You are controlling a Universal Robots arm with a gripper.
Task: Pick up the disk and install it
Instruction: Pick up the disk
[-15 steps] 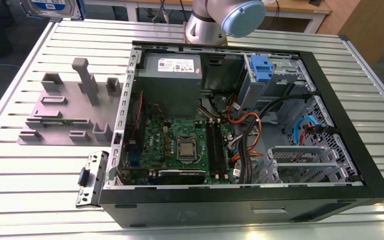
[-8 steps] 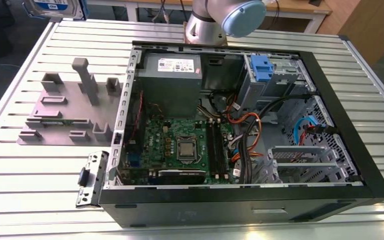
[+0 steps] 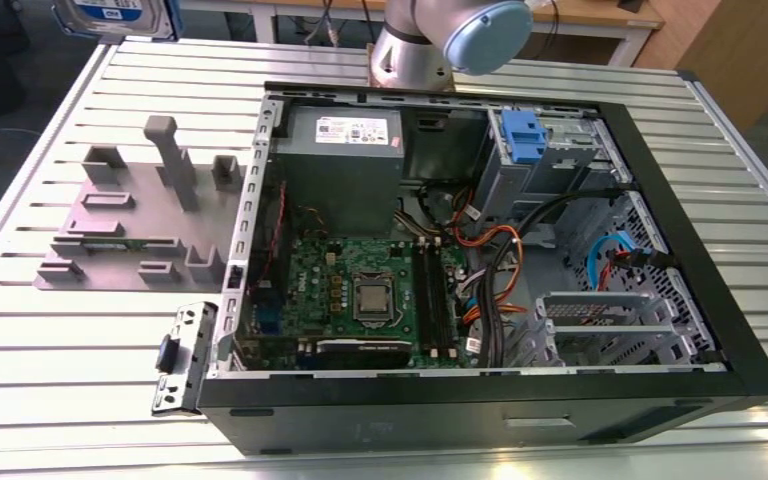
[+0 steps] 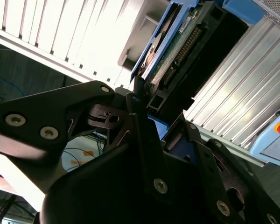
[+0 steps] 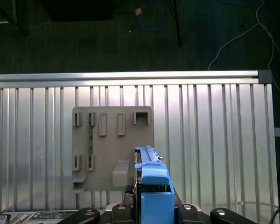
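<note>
One disk, blue frame round it, hangs high in upper left of exterior view, over table corner. Gripper pinches it tight by one end in second wrist view. Good carry, I think: slow, firm squeeze, disk straight, clear of grey rack. Ribbed metal table bright, looks slippery. Open computer case at middle right. Dark floor, loose cables.

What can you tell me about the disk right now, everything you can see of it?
The disk is a flat drive with a white-and-blue label, framed by a blue plastic caddy. The second wrist view shows its green circuit board and a connector row. It is up off the table, clamped by the end effector, with the grey fixture plate below it in the first wrist view.
</note>
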